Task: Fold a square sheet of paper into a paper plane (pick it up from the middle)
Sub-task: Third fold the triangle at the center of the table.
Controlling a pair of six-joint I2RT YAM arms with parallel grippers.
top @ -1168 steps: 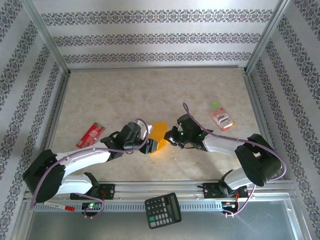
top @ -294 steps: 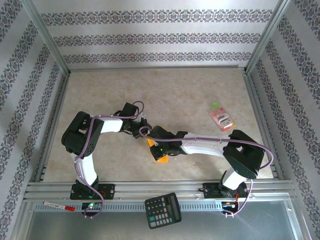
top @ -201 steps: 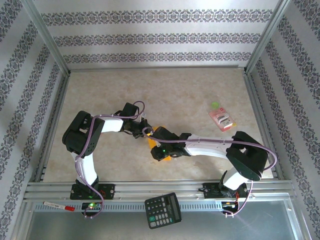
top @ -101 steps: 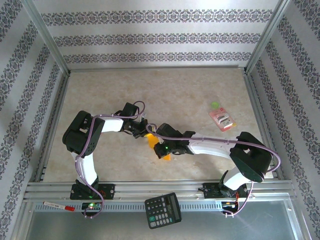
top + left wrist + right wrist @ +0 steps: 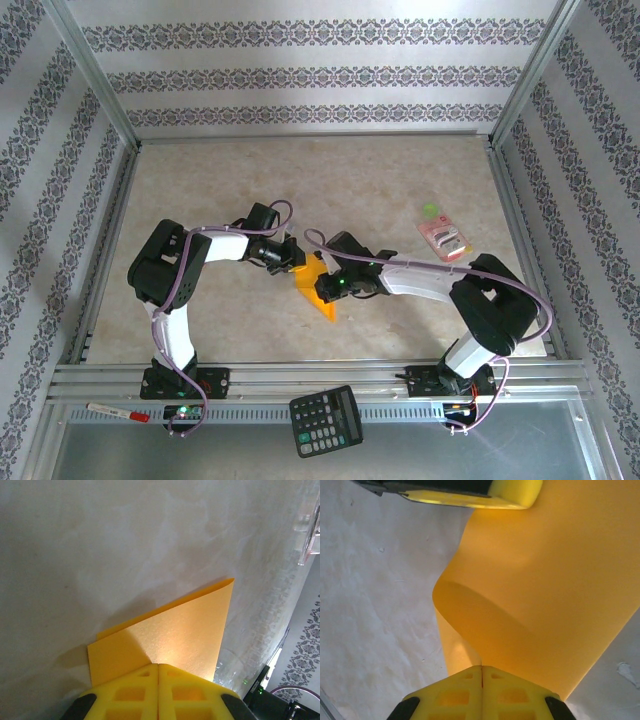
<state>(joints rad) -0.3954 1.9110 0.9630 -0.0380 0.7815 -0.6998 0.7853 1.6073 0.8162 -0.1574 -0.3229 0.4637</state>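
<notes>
Just below the middle of the top external frame, on the pale marbled tabletop [image 5: 220, 190], the square sheet of thin orange-yellow paper [image 5: 322, 303] hangs between the two arms as a part-folded wedge. Its narrow tip points toward the lower edge of the frame.

The left gripper [image 5: 288, 258] sits at the wedge's upper left. In its wrist view the jaws are pressed fully together on the near edge of the sheet, which runs away from them toward the upper right of that frame with a doubled layer along its left side. The right gripper [image 5: 325, 283] sits just to the right of it and a little lower. Its jaws are likewise clamped tight on the paper. In its wrist view the sheet spreads up and to the right, and the left gripper's yellow finger [image 5: 470, 492] crosses the top of the frame.

The paper's long axis runs from upper left to lower right in the overhead view, roughly along the line joining the two grips. Both grippers are on it, close together, so neither is nearer. A soft hump bulges in the paper between the grips, which suggests slack rather than tension. Any coming crease probably depends on drawing the grips apart along that axis first.
</notes>
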